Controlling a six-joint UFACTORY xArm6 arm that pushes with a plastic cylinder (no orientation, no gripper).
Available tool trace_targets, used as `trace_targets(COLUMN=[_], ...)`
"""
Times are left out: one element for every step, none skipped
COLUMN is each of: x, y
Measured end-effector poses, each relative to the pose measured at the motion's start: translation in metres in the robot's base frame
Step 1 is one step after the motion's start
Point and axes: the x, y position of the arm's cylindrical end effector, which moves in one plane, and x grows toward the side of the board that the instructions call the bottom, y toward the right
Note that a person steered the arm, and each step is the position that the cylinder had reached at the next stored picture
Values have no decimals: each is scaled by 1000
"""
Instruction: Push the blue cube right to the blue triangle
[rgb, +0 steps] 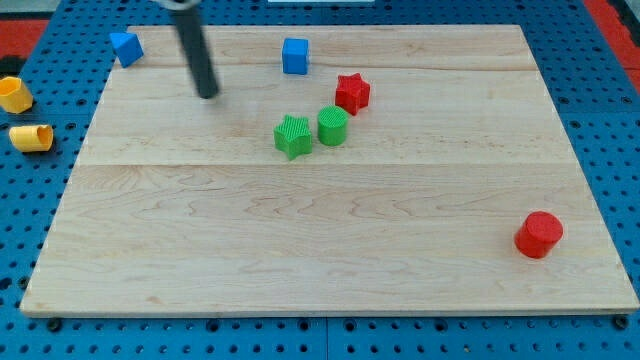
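- Claw absent on this arm, so nothing to call wide, narrow or holding; only a straight dark rod ending in my tip (207, 94), resting on the pale wooden bench (300, 250).
- Tip placed between the two task blocks, a little toward the view's bottom of both, touching neither.
- Small blue cube (295, 56) near the bench's top edge, around mid-width; blue triangle (126, 47) at the top-left corner, well apart from the cube.
- Judged step: getting behind the cube. Needs contact on the cube's right-hand face, as the triangle lies to the view's left of it.
- Best done by circling under the cube through the gap above the red star (352, 92), without clipping either.
- Then a push leftward through the middle of the cube's face, line aimed at the triangle, slow enough to correct any twist.
- Off-centre contact likely to spin the cube toward the top edge, which is close.
- Green star (293, 136) and green cylinder (332, 126) just beside each other below that route; red cylinder (539, 235) far off at lower right, no concern.
- No real containers on the bench. Two solid yellow blocks lying off it on the blue pegboard (40, 200) at the view's left.
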Motion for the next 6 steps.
trace_targets(x=[-10, -28, -32, -66, -83, -85], y=[63, 96, 112, 90, 64, 18])
